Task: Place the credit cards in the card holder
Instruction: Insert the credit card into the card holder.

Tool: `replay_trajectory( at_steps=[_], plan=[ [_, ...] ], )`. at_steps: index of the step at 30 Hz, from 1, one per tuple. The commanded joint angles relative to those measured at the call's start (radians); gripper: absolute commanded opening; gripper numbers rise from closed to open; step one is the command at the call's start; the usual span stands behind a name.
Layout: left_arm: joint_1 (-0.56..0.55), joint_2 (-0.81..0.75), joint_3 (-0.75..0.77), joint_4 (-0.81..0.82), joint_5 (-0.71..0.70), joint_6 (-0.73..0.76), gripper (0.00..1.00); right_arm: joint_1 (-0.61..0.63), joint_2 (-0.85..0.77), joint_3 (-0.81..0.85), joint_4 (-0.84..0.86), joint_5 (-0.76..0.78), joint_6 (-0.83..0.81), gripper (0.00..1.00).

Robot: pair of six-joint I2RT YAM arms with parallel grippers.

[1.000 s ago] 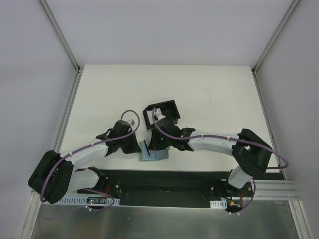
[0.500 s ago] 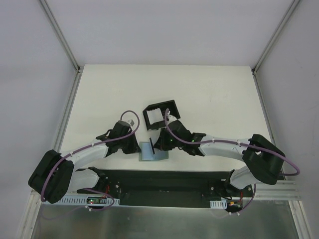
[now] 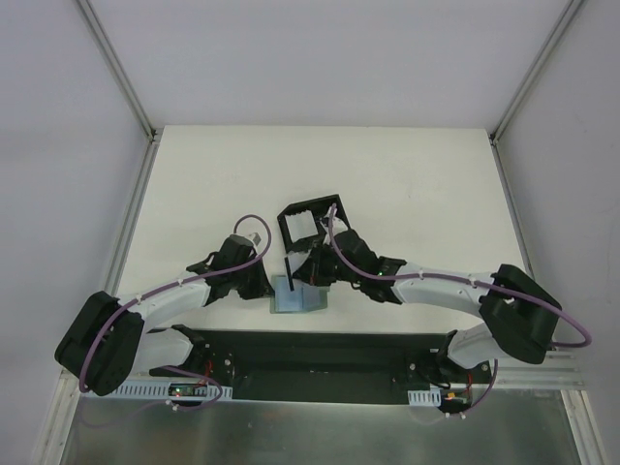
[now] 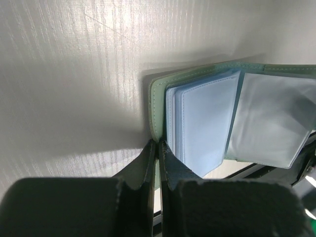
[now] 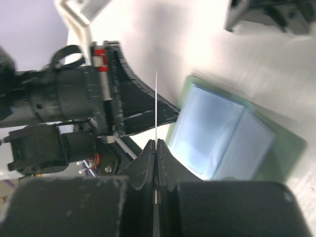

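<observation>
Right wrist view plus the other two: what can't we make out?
Card in the right claw: edge-on in the right wrist view, a sliver in the top view; face and colour unreadable.
Green case: left wrist view, cut off by the right edge; sleeve contents unclear.
Black box: top view, inside too small, partly under the right arm.

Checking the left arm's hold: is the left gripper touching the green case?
Touching. The left wrist view shows the left gripper pinched shut on the green case, its edge clamped between the two jaws.
</observation>
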Motion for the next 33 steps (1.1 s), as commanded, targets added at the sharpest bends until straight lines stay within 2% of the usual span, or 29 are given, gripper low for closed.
replay_trajectory(
  at_steps=[1, 18, 23, 33],
  plan=[
    [0.010, 0.011, -0.025, -0.035, -0.043, -0.001, 0.00, -0.012, 0.021, -0.045, -0.008, 0.058, 0.065, 0.00],
    [0.010, 0.023, -0.041, -0.031, -0.049, -0.019, 0.00, -0.011, 0.071, -0.186, 0.124, 0.131, 0.155, 0.00],
    [0.010, 0.020, -0.044, -0.031, -0.047, -0.021, 0.00, -0.011, 0.107, -0.205, 0.228, 0.069, 0.177, 0.00],
    [0.010, 0.022, -0.035, -0.031, -0.050, -0.012, 0.00, -0.014, 0.140, -0.193, 0.283, -0.016, 0.214, 0.00]
  ],
)
